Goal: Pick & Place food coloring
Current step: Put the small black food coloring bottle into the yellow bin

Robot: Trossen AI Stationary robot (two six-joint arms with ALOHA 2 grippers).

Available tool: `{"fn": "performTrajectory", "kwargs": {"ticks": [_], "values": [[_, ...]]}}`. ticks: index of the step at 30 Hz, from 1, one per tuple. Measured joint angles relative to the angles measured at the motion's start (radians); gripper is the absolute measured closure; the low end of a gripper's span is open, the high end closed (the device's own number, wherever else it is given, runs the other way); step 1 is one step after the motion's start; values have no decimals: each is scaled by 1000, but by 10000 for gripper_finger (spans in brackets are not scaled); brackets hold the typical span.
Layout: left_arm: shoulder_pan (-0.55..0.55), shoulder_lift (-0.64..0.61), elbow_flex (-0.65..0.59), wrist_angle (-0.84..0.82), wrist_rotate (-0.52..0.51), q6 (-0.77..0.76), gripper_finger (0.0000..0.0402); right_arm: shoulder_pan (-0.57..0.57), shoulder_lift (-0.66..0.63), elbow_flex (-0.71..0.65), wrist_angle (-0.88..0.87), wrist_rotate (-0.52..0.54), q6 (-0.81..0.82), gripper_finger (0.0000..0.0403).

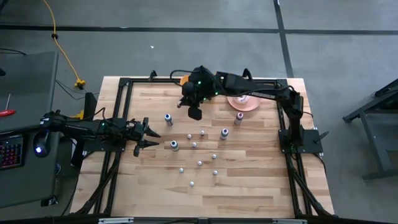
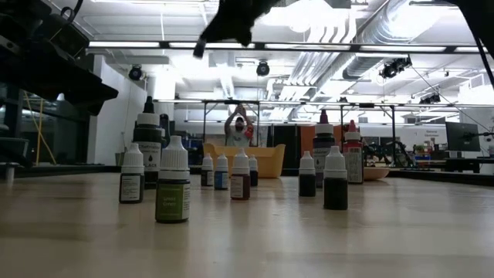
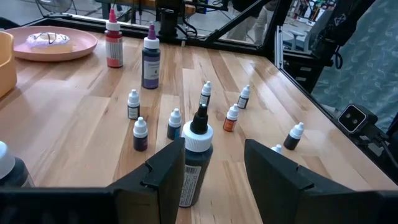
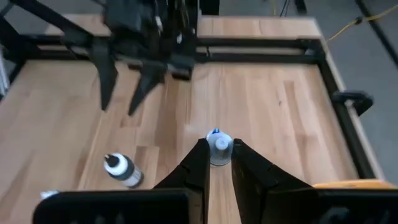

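In the low view a green-labelled bottle (image 2: 173, 181) stands nearest on the table (image 2: 309, 239), with more small food coloring bottles (image 2: 240, 175) upright behind it and a person (image 2: 238, 130) far off in the room. From above, the left gripper (image 1: 149, 134) hovers over the table's left side with its fingers partly open, a black-capped bottle (image 3: 196, 163) just ahead between them but not touched. Farther back the right gripper (image 4: 219, 163) is raised above the table, its fingers nipped narrowly on a white-capped bottle (image 4: 218, 148), near the pink plate (image 1: 243, 102).
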Motion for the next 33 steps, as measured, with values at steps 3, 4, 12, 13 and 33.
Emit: {"fn": "performTrajectory", "kwargs": {"ticks": [3, 4, 12, 13, 33], "values": [[0, 0, 0, 0, 0, 0, 238, 1, 0, 94, -78, 34, -1, 365], [0, 0, 0, 0, 0, 0, 238, 1, -1, 118, -102, 45, -5, 365], [0, 0, 0, 0, 0, 0, 238, 1, -2, 165, -187, 62, -21, 365], [0, 0, 0, 0, 0, 0, 238, -1, -2, 165, -186, 74, -19, 365], [0, 0, 0, 0, 0, 0, 238, -215, 138, 157, -221, 464, 300, 365]]}}
